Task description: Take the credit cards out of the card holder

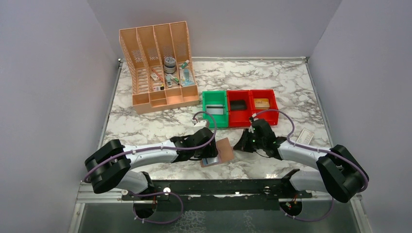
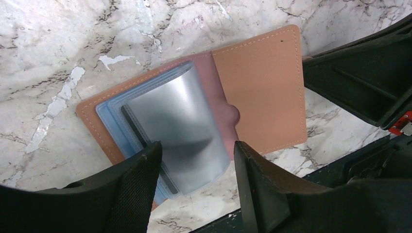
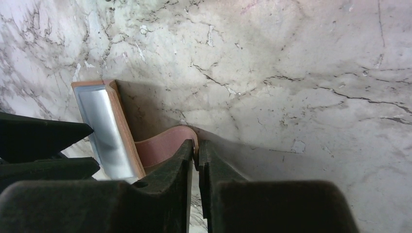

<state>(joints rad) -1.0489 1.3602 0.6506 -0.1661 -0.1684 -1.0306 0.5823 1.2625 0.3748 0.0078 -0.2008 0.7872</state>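
The card holder lies open on the marble table between my two grippers. In the left wrist view its brown cover is lifted at the right, and the blue-grey pockets face up. The dark edge of a credit card shows in a pocket; the rest is hidden. My left gripper is open, with its fingers on either side of the pockets' near edge. My right gripper is shut on the edge of the brown cover and holds it raised.
A green bin and two red bins stand just behind the holder; one red bin holds a dark flat thing. A peach file organizer is at the back left. A small white box lies at the right.
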